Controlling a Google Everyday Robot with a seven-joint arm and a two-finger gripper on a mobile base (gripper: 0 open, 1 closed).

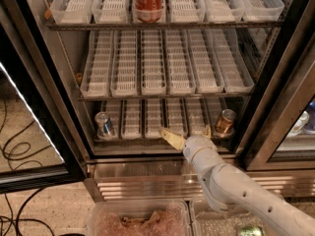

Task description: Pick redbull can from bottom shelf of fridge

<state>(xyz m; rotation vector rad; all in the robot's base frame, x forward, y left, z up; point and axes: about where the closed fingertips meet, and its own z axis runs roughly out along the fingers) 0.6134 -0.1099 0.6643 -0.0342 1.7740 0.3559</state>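
The redbull can (103, 125), slim, blue and silver, stands at the left end of the bottom shelf (147, 149) of the fridge (44, 107). My gripper (189, 134) is at the front edge of that shelf, right of the middle and well to the right of the can. It is open and empty, with one tan finger (171, 138) pointing left and the other finger (207, 131) on the right. My white arm (231, 186) comes in from the lower right.
A copper-gold can (225, 122) stands at the right end of the bottom shelf, just right of the gripper. A red cola can (147, 1) is on the top shelf. The open glass door (29, 132) is on the left, with cables on the floor. Clear plastic bins (140, 220) sit below.
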